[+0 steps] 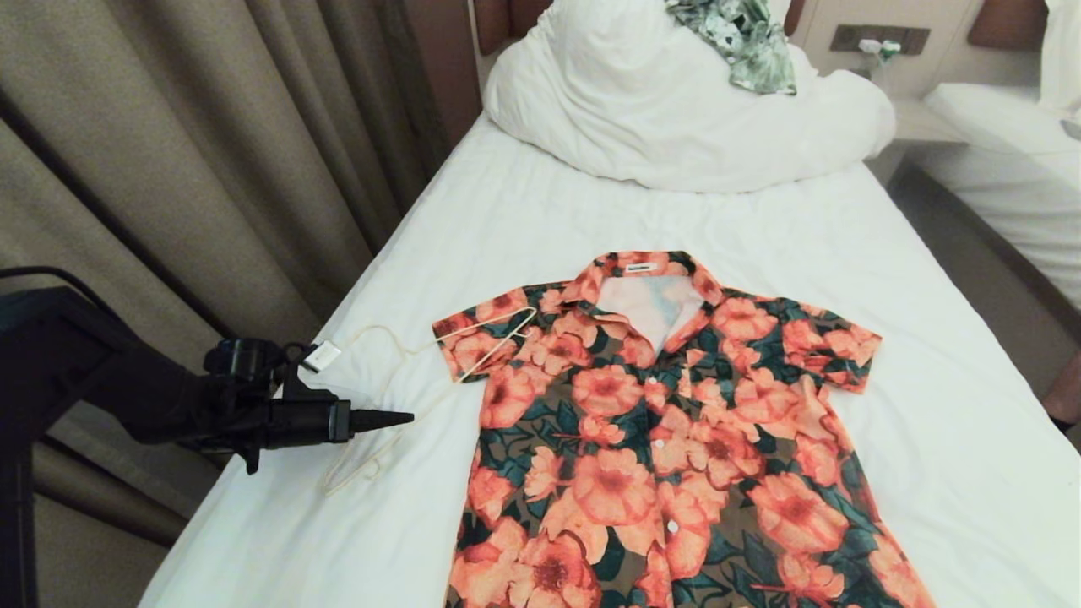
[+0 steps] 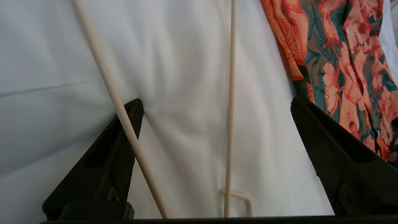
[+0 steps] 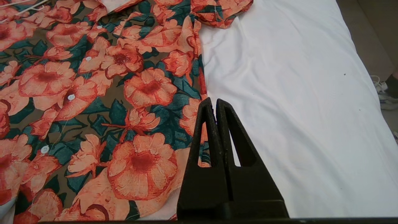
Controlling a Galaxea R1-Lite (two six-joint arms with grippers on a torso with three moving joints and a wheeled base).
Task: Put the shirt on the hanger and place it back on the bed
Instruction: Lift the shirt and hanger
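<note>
Taking the short-sleeved shirt [image 1: 667, 439] with orange-pink flowers on dark green and brown as the landmark, the beige curtains [image 1: 211, 152] hang far off its left side, beyond the edge of the bed [image 1: 524, 211] with its plain white sheet. Nearer, the black left gripper [image 1: 397, 418] points slantwise down toward the shirt's left flank, its jaws spread wide and holding nothing. The thin cream-white wire hanger [image 1: 397, 388] lies flat on the sheet just under and beside those fingers, between the gripper and the shirt. Its long axis runs from near the bed edge up toward the shirt's left sleeve, which one corner of it overlaps. In the left wrist view one wire [image 2: 118, 102] crosses over a fingertip [image 2: 130, 115] and another runs between the jaws, so the left arm is clearly the nearer one for a pickup, as I judge it. The shirt lies spread face up, collar toward the bunched white duvet [image 1: 676, 110], where a green-and-white leaf-print garment [image 1: 747, 42] rests. At the shirt's right hem the right gripper [image 3: 215, 104] hovers, closed and empty. Nothing else seems to block the hanger.
</note>
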